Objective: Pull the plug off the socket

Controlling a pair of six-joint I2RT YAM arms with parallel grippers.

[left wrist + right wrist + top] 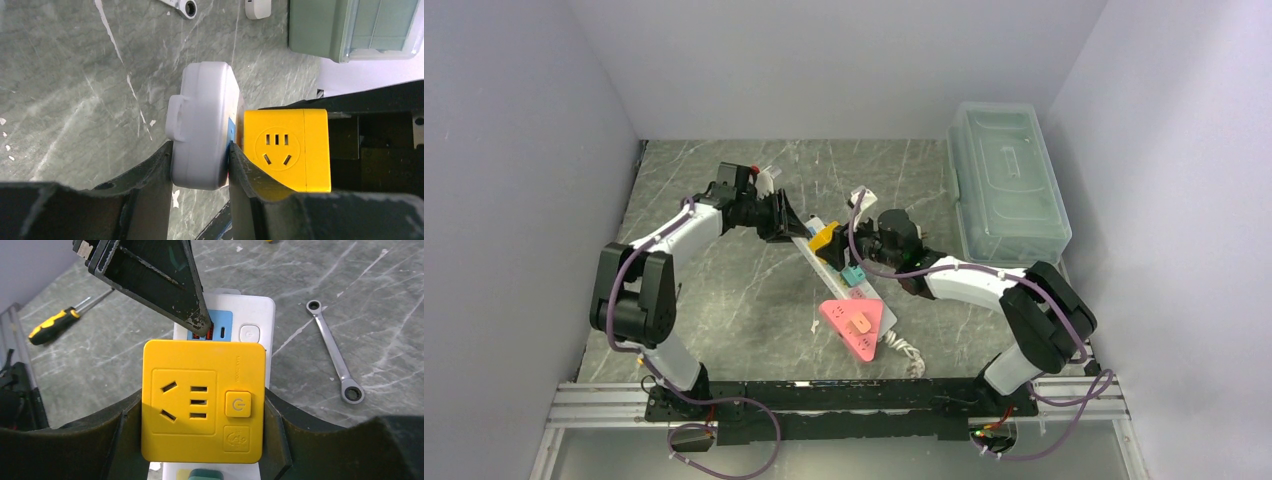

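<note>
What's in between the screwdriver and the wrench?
The socket's end, pinched by the left gripper, with the yellow plug on it. The right wrist view shows it.

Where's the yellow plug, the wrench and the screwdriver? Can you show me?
yellow plug [202, 400]: right wrist view, middle of its top face.
wrench [332, 347]: right wrist view, on its metal shaft.
screwdriver [52, 324]: right wrist view, on its yellow and black handle.
</note>
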